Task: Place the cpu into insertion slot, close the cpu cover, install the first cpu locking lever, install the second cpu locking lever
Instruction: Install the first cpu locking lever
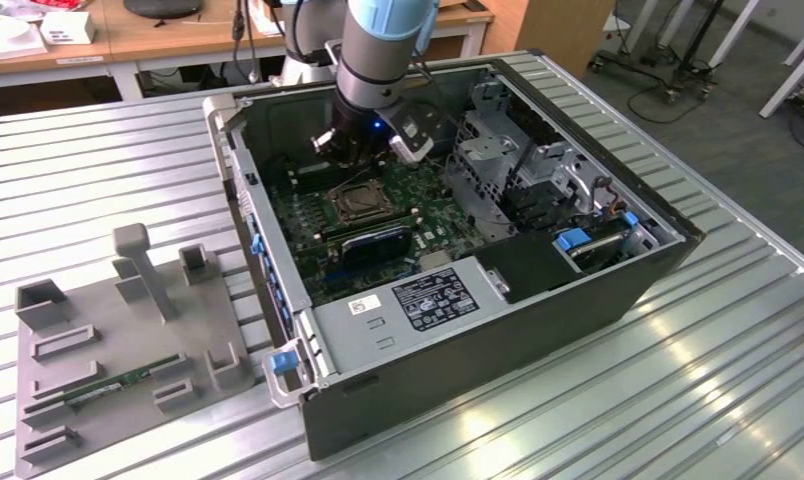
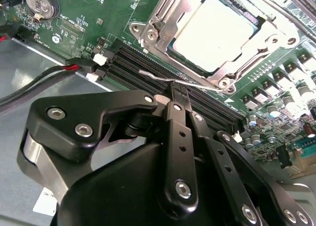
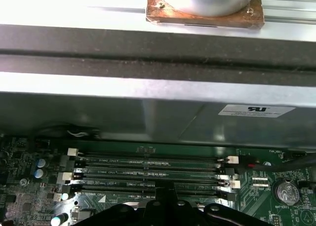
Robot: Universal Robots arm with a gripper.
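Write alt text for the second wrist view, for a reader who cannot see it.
The black gripper, jaws closed, has its tip at a thin metal lever beside the cpu. The cpu lies framed by the metal cover on a green motherboard, with black memory slots running between it and the gripper.
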